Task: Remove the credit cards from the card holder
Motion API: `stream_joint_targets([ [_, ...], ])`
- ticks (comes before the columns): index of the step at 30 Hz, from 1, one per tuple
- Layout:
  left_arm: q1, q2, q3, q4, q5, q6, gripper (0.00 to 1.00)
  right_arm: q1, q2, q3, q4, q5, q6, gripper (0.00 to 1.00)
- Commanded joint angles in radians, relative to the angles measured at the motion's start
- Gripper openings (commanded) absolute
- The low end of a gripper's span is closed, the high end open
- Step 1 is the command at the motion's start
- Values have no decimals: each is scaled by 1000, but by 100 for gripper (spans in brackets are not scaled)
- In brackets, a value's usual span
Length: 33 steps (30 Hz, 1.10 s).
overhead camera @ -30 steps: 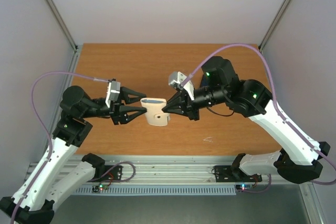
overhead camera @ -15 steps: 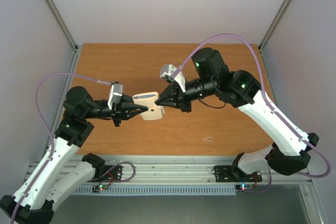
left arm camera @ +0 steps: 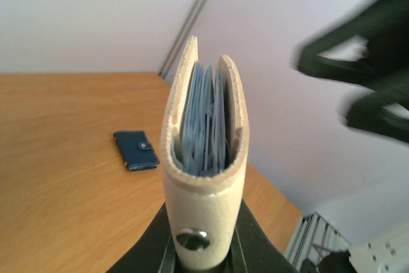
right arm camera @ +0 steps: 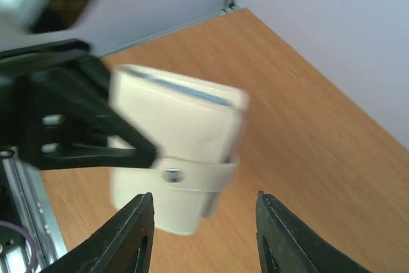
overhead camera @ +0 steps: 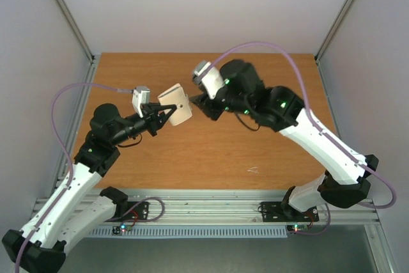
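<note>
From where I stood, the flat folding card holder with a pale beige outside [overhead camera: 177, 101] was up in the air over the middle of the brown wooden tabletop [overhead camera: 211, 151], touching nothing below it. The left tool [overhead camera: 166, 112] was pinching it by its folded end, one dark finger pressed against each cover, so that the holder stuck out tilted towards the other arm. The left wrist view showed the holder edge-on: two beige covers stood slightly apart at the far end. Between them sat a bunch of grey-blue translucent plastic sleeves [left arm camera: 204, 126]. Whether any credit cards lay inside those sleeves I could not tell. A beige strap [right arm camera: 192, 177] wrapped round the open end, and a small round metal snap stud [right arm camera: 170, 174] sat on it. The right tool [right arm camera: 204, 195] faced the holder from the opposite side with its two fingers spread wide. The holder's strapped end lay just beyond their tips. From above, that tool sat just beside the holder's right edge, though I could not tell whether it touched. It held nothing. Both arms leaned in over the tabletop towards each other, and purple cables looped above them. Further back, a small dark blue wallet with a strap closure [left arm camera: 135, 150] lay flat on the tabletop, well apart from the holder and from both tools. It showed only in the left wrist view.
</note>
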Motion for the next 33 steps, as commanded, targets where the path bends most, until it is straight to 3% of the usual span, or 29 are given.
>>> stream_joint_targets([
  [1, -2, -9, -31, 125, -92, -161, 0, 129, 18, -61, 106, 248, -49, 42],
  [10, 1, -23, -6, 127, -28, -114, 0, 130, 109, -50, 141, 253, -118, 40],
  [15, 2, -11, 9, 116, -21, -100, 0, 131, 144, -47, 138, 273, -161, 45],
  [23, 10, -14, 16, 135, 14, -62, 0, 124, 170, -81, 184, 403, -231, 36],
  [29, 19, -18, 19, 137, 20, -47, 0, 113, 193, -83, 164, 412, -247, 40],
  [33, 30, -17, 17, 124, 3, -53, 0, 108, 161, -92, 111, 236, -268, 47],
])
